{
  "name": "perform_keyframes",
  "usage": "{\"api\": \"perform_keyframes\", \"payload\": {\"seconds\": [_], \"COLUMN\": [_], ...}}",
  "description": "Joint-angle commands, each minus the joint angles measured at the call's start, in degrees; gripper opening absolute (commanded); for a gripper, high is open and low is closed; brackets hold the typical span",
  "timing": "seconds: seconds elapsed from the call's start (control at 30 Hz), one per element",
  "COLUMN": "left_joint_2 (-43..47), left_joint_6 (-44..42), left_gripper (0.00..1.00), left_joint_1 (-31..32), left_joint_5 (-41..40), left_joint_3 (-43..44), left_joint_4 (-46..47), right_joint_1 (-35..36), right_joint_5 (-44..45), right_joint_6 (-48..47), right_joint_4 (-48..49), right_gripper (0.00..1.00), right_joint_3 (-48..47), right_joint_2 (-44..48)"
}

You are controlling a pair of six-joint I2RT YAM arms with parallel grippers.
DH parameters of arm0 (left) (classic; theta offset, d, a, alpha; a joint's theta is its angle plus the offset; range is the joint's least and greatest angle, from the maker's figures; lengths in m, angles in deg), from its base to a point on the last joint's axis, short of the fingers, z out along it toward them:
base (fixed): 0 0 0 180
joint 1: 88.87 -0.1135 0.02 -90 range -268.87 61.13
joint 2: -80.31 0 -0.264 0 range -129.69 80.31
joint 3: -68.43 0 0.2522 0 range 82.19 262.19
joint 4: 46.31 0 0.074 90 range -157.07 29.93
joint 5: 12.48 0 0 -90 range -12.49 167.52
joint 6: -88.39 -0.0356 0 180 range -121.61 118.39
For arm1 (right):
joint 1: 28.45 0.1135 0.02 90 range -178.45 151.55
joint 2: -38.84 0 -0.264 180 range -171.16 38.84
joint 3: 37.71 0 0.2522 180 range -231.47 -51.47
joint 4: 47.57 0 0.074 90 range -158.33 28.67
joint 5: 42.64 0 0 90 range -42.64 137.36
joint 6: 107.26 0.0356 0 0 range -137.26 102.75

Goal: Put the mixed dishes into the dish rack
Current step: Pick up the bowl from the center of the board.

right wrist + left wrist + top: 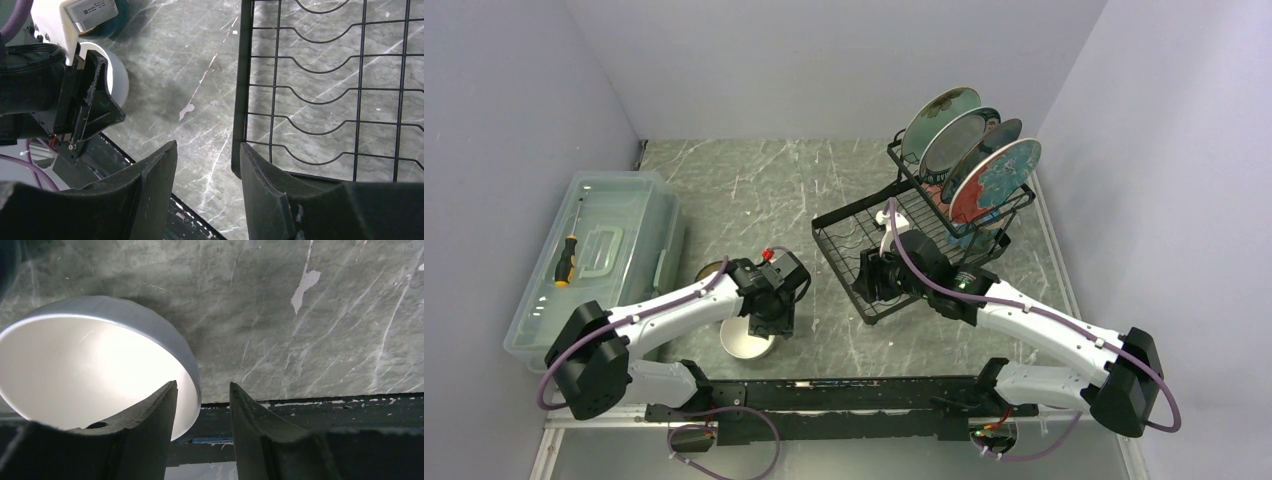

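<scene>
Nearest, the left gripper [202,384] stands half spread astride the rim of the white bowl [90,375], one finger inside, a gap outside; closing off-centre could tip or skid it. Beyond, the right gripper [208,145] hangs spread and empty, apparently over the near edge of the dish rack [243,75], and could snag a wire. Farthest, a jolt could topple the slotted plates [969,150]

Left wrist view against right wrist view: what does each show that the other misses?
Only the left wrist: the inside of the round white bowl, its rim between the jaws of the left gripper. Only the right wrist: the black wire dish rack, its wavy-wired floor, beside the open right gripper. Both: the bowl, the left gripper, the grey marbled table.
</scene>
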Motion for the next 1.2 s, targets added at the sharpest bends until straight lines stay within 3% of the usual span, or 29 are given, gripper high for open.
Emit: {"api": "perform_keyframes", "payload": {"seconds": [0.0, 0.6, 0.7, 0.9, 1.17], "left_joint_2": [-1.0, -1.1, -0.7, 1.3, 4.4], "left_joint_6": [0.1, 0.1, 0.0, -1.4, -5.1], "left_gripper": [0.47, 0.12, 0.01, 0.0, 0.0], "left_joint_1": [0.5, 0.7, 0.7, 0.9, 1.0], "left_joint_5": [-0.5, -2.0, -1.7, 0.6, 3.5], "left_joint_3": [1.3, -0.5, -0.8, 0.8, 10.9], "left_joint_4": [2.4, 2.4, 2.7, 3.4, -0.3], "right_joint_1": [0.4, 1.2, 1.4, 1.6, 1.6], "right_joint_5": [-0.4, -0.5, -0.2, 0.6, 2.9], "right_joint_6": [0.7, 1.4, 1.5, 1.1, 0.1], "right_joint_4": [2.2, 2.8, 2.7, 1.3, -2.2], "right_gripper": [0.52, 0.52, 0.52, 0.52, 0.52], "right_joint_3": [0.4, 0.6, 0.5, -0.5, -2.2], "right_joint_2": [1.1, 0.0, 0.0, 0.9, 4.2]}}
